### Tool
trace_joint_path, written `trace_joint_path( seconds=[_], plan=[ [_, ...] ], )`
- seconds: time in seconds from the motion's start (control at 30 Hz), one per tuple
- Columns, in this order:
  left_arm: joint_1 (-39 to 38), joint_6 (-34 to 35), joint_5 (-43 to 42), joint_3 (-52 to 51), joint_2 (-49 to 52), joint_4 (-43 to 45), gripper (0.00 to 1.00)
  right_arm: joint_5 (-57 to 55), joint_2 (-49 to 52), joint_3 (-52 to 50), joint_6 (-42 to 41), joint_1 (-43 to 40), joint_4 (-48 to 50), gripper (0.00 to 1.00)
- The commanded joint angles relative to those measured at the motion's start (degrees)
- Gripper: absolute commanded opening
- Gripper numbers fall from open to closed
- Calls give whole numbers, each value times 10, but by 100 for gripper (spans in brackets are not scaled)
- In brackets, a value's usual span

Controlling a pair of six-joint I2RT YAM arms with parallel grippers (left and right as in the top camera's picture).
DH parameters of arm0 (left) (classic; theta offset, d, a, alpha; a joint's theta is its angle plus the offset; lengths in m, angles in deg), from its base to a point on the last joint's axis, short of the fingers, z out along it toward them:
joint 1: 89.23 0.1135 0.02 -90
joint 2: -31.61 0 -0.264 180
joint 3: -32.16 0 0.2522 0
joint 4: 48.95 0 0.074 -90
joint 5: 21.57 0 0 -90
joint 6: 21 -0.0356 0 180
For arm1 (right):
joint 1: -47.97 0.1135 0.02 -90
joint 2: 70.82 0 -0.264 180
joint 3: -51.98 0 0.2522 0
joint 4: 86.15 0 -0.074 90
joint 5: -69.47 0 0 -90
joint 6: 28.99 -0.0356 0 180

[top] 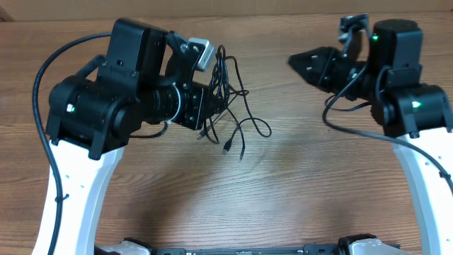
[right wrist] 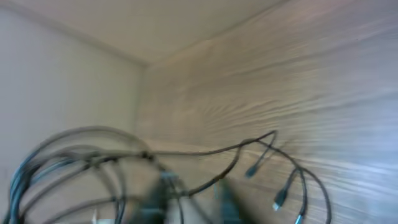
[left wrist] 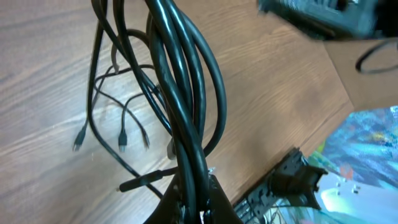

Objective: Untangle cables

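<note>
The left claw (left wrist: 194, 199) is pinched on the black cables (top: 239, 117), whose loops and plugs hang from it above the worktop (top: 297, 184). The right claw (top: 303, 62) hangs well apart from it. Its view is blurred, but it is partly spread.

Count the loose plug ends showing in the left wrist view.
3, side by side beside the bunched cables: the outer plug, the middle plug, and the plug nearest the bunch. Others may be hidden in the tangle.
</note>
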Motion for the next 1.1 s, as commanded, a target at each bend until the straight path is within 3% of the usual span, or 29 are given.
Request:
trace_joint_path(
  seconds=[0.0, 0.1, 0.57, 0.6, 0.63, 0.67, 1.07],
  plan=[
    [-4, 3, -9, 4, 16, 15, 4, 35, -13, 14, 5, 43, 16, 61],
    [-13, 3, -9, 4, 24, 22, 4, 31, -13, 14, 4, 76, 30, 66],
    [-64, 3, -7, 4, 40, 29, 4, -34, -12, 14, 4, 172, 49, 64],
    [-64, 3, -6, 4, 40, 30, 4, -35, -12, 14, 4, 174, 48, 49],
    [-64, 3, -7, 4, 40, 30, 4, -36, -12, 14, 6, 175, 48, 13],
    [-64, 3, -7, 4, 40, 30, 4, -40, -11, 14, 6, 176, 46, 4],
    [-64, 4, -54, 4, 40, 9, 4, -150, -10, 14, 8, 175, 17, 4]
  ],
)
